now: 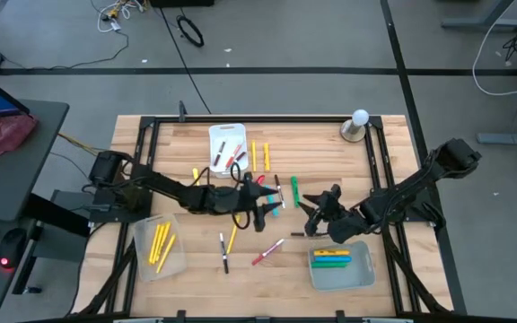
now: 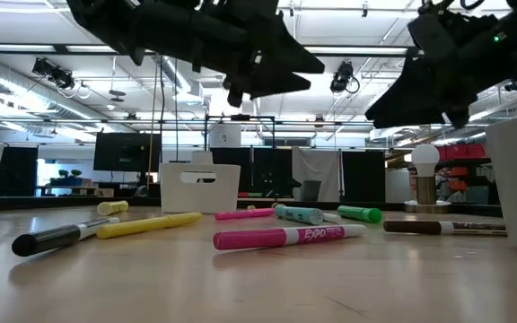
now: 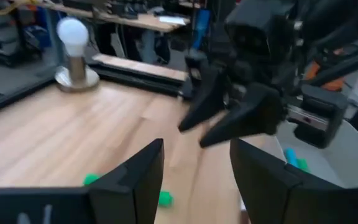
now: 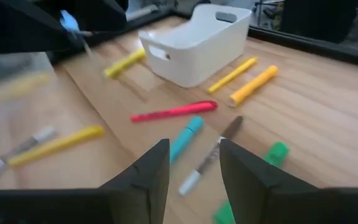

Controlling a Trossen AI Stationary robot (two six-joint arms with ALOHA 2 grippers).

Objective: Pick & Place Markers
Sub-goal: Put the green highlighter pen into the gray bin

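Nearest the low camera lies a pink marker with a white barrel (image 2: 287, 236) at lower centre, a black marker (image 2: 61, 237) at lower left and a yellow highlighter (image 2: 147, 224) just behind it. All loose on the wooden table (image 1: 384, 179).

Done so far, going by the high view:
- clear plastic tray at lower left (image 1: 179, 265) holds a few yellow markers (image 1: 160, 243);
- clear plastic tray at lower right (image 1: 366, 274) holds a stack of yellow, green and blue markers (image 1: 330, 258);
- white plastic bin at upper centre (image 1: 215, 135) holds red and dark markers (image 1: 230, 154).

Left to do: you have roughly a dozen markers scattered mid-table. That includes two yellow sticks (image 1: 259, 154) right of the white bin, a green one (image 1: 294, 191), a light blue one (image 4: 185, 138) and a red one (image 4: 174, 112) in the right wrist view, and a pink one (image 1: 267, 252) at lower centre. I'd judge it about half sorted.

Left gripper (image 1: 266, 205) hangs over the central pile, fingers spread, nothing between them. Right gripper (image 1: 317, 211) sits just right of it, also parted and empty, hovering near the green and dark markers. The two are close together, so watch for a clash.

White bulb on a metal base (image 1: 357, 126) stands at the upper right of the table, out of play.
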